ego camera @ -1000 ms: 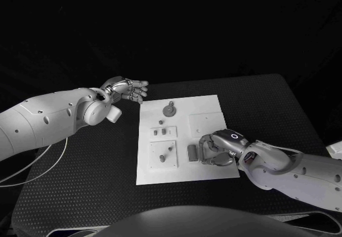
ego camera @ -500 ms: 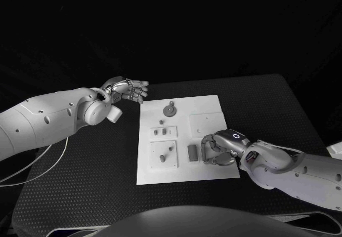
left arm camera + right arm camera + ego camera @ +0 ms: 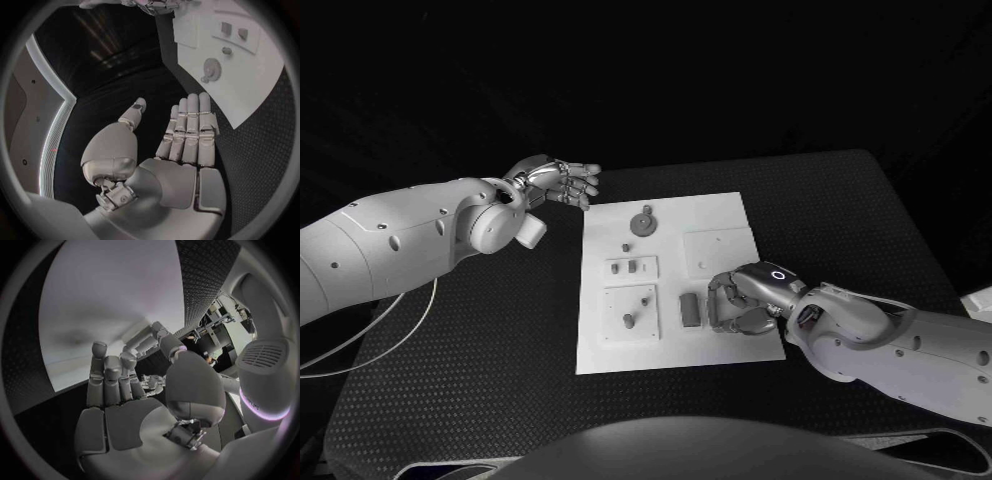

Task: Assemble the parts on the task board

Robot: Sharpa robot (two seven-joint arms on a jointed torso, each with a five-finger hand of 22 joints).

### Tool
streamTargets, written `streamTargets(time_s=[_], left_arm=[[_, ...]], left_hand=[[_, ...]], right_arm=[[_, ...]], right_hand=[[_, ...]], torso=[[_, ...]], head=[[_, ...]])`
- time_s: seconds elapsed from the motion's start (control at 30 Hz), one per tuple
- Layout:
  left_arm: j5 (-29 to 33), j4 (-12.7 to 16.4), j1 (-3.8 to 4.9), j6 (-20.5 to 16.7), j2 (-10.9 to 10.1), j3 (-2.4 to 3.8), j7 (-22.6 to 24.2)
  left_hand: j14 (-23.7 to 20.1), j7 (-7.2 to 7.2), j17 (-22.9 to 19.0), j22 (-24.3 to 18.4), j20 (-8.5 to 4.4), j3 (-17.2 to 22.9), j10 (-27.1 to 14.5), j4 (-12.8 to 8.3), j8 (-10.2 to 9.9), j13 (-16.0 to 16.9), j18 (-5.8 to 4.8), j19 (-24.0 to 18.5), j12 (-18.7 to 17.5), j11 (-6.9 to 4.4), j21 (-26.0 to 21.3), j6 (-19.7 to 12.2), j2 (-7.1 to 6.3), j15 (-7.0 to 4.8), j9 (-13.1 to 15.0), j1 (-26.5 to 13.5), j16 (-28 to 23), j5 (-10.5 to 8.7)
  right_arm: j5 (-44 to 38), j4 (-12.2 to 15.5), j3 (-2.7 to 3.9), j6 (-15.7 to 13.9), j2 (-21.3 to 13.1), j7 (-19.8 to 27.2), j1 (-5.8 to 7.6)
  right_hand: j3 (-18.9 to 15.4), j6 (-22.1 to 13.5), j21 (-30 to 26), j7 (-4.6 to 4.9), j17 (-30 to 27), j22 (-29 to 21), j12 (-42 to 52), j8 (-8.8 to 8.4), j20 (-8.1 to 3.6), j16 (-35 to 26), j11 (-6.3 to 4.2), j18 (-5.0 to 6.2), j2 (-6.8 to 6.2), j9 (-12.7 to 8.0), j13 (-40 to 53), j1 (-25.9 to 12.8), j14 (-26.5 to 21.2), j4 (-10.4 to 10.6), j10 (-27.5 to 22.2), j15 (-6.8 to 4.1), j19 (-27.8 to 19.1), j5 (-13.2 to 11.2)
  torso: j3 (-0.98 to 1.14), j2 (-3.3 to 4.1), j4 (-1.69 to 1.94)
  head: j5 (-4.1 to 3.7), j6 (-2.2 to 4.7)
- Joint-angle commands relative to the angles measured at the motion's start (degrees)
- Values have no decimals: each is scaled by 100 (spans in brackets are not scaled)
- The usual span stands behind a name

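Observation:
The white task board (image 3: 727, 214) lies mid-table. On it are a round grey part (image 3: 643, 222), two small parts (image 3: 625, 266) in a raised square, more small parts (image 3: 638, 316) in a lower square, and a dark bar part (image 3: 689, 308). My right hand (image 3: 740, 301) hovers over the board's near right area, fingers curved down just right of the bar; its palm (image 3: 125, 415) holds nothing. My left hand (image 3: 557, 181) hovers off the board's far left corner, fingers straight and apart (image 3: 187, 132), empty. The left wrist view shows the board (image 3: 262, 75) and round part (image 3: 211, 67).
A plain raised square (image 3: 718, 248) sits on the board above the right hand. Black table (image 3: 473, 350) surrounds the board on all sides. A thin white cable (image 3: 372, 345) loops over the table's left side below the left arm.
The right hand has barely moved and its fingers are still beside the bar part. The left hand has not moved.

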Motion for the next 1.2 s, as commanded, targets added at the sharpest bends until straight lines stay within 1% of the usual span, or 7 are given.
streamTargets(time_s=[0.03,0.37,0.5,0.87,0.97,1.03,1.2], left_arm=[[-13,13,6,71,6,3,38],[-16,23,6,62,-9,3,35],[-17,24,6,62,-9,3,35],[-17,25,6,64,-12,3,35],[-17,24,6,60,-17,3,32],[-17,24,6,61,-19,3,32],[-17,23,6,62,-14,3,35]], left_hand=[[-33,3,7,-9,-16,2,-43,-19,-33,-9,74,-42,-36,-14,-7,-30,-1,19,-7,-74,-39,-32],[-33,3,9,-9,-15,5,-43,-22,-33,-9,74,-42,-36,-14,-7,-31,-1,19,-7,-74,-40,-32],[-33,3,9,-9,-15,6,-43,-23,-33,-9,74,-43,-36,-14,-6,-31,-1,19,-6,-74,-41,-32],[-32,3,11,-9,-15,8,-43,-25,-32,-8,74,-43,-35,-14,-6,-31,0,20,-6,-74,-43,-32],[-32,3,12,-9,-15,8,-43,-26,-32,-8,74,-43,-35,-14,-6,-31,-1,20,-6,-75,-43,-32],[-32,4,12,-9,-15,8,-43,-26,-32,-8,74,-43,-35,-14,-6,-32,-1,20,-6,-75,-43,-32],[-32,4,13,-9,-14,8,-43,-26,-32,-8,74,-43,-35,-13,-6,-32,-3,20,-5,-77,-44,-33]], right_arm=[[-6,-1,-1,123,17,58,-4],[-32,-45,-1,277,28,38,-4],[-32,-50,-1,320,43,31,-4],[-32,-60,-1,300,53,15,-4],[-35,-58,-1,234,40,-19,-4],[-36,-57,-1,177,34,-37,-4],[-37,-53,-1,154,13,-50,-4]], right_hand=[[23,6,-15,42,-8,87,-2,-16,-2,-7,-5,76,32,-20,-11,16,-26,-14,20,-25,6,36],[15,-192,-60,93,-3,94,-27,-141,35,-33,43,76,-9,-138,-25,146,-122,-29,-84,16,-78,34],[-2,-264,-68,114,0,96,-26,-181,50,-35,63,76,-15,-181,-27,152,-145,-24,-110,36,-93,34],[-8,-497,-92,162,1,94,-28,-287,80,-45,108,76,-68,-294,-35,134,-198,-8,-185,76,-123,36],[-8,-515,-94,168,2,94,-27,-292,81,-45,114,76,-79,-304,-36,133,-202,-8,-192,81,-124,36],[-8,-551,-100,183,1,94,-29,-303,89,-49,130,76,-112,-324,-38,112,-216,5,-214,94,-134,36],[66,-725,-115,249,5,98,-28,-357,113,-56,191,76,-221,-400,-38,65,-274,89,-308,152,-167,40]], torso=[[1,1,0],[-5,1,0],[-1,1,2],[3,0,-1],[5,0,0],[4,1,-1],[5,-2,0]], head=[[-2,1],[-5,1],[-3,1],[0,1],[-2,1],[-4,1],[5,1]])
